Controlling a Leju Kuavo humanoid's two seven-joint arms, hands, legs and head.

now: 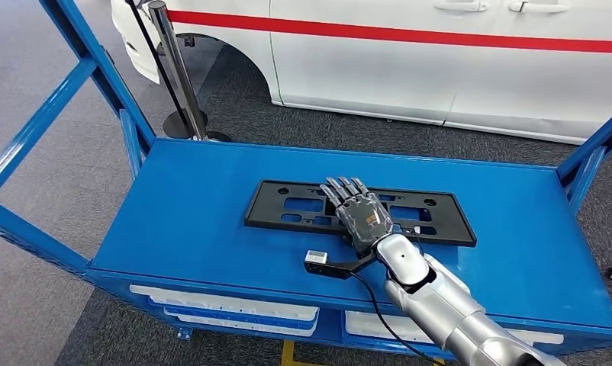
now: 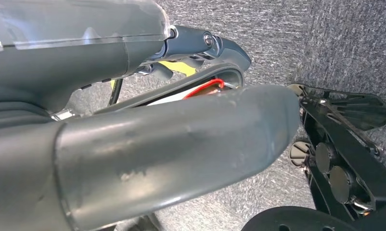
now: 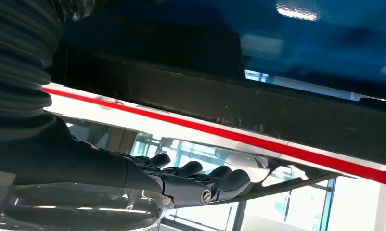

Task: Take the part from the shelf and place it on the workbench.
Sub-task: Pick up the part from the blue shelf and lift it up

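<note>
Our right arm [image 1: 440,301] reaches forward and to the left from the lower right of the head view, silver forearm rising to a dark wrist. Our right hand [image 1: 360,210] is held flat, palm down, with its fingers [image 1: 343,187] stretched ahead and to the left and held close together, grasping nothing. In the left wrist view our left hand [image 2: 172,144] hangs low, its thick grey thumb lying across; whether its fingers are curled we cannot tell.

The flat black plastic frame part [image 1: 360,213] lay at the centre of the blue metal bench [image 1: 196,221]. The right hand [image 1: 362,216] hovered flat just above it, fingers [image 1: 341,187] toward eleven o'clock. The white car with a red stripe [image 1: 410,53] stood behind the bench at twelve o'clock, and the chrome stanchion post [image 1: 177,69] at eleven.
</note>
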